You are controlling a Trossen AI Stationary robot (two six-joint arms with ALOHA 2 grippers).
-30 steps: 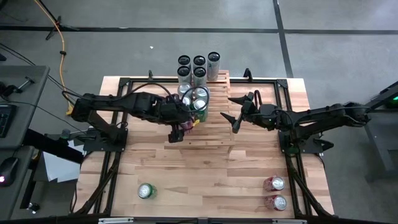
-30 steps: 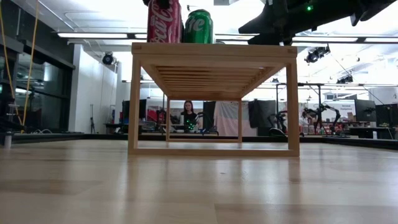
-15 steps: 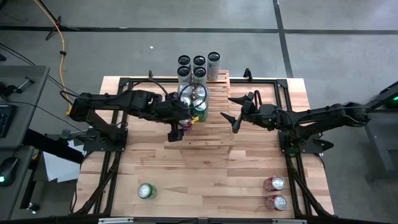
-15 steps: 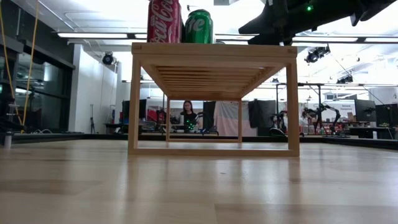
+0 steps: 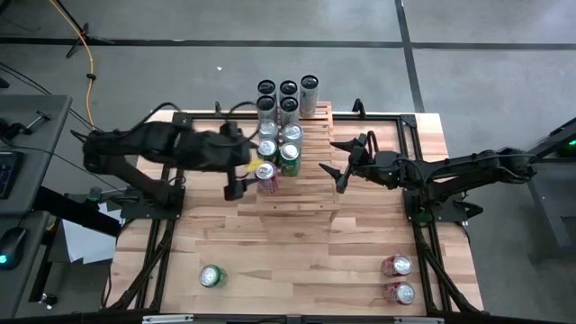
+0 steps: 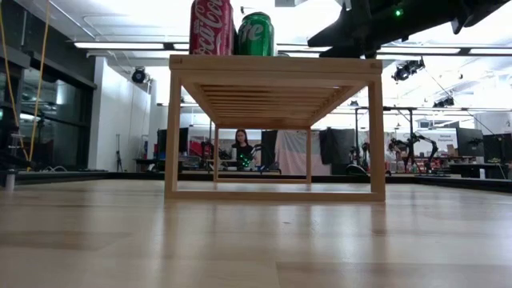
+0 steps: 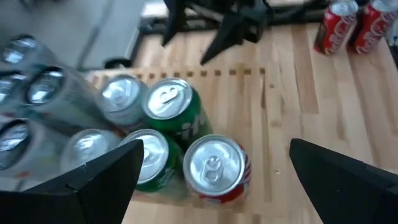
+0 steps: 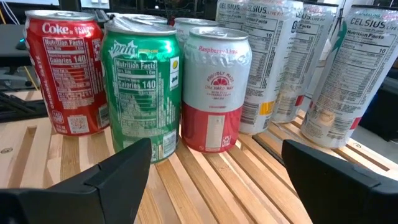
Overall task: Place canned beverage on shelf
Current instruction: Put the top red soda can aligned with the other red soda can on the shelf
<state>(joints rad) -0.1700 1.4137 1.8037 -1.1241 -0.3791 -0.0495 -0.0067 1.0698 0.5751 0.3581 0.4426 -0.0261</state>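
Shelf (image 5: 301, 180): set mid-table, toward the far edge; a cluster of cans is carried on its top.
Red cola can (image 5: 265, 173): stood upright on the shelf, touching a green can (image 5: 288, 157); gripped by nothing.
Left gripper (image 5: 241, 176): held just left of the red cola can, fingers spread wide, nothing grasped.
Right gripper (image 5: 337, 158): held over the shelf's right part, jaws apart and empty, pointed at the cans.
Tall slim cans (image 5: 288, 94): grouped at the shelf's far end.
Loose cans: one green can (image 5: 211, 276) is seen near the front left of the table (image 5: 297, 261), two red cans (image 5: 397, 278) near the front right.
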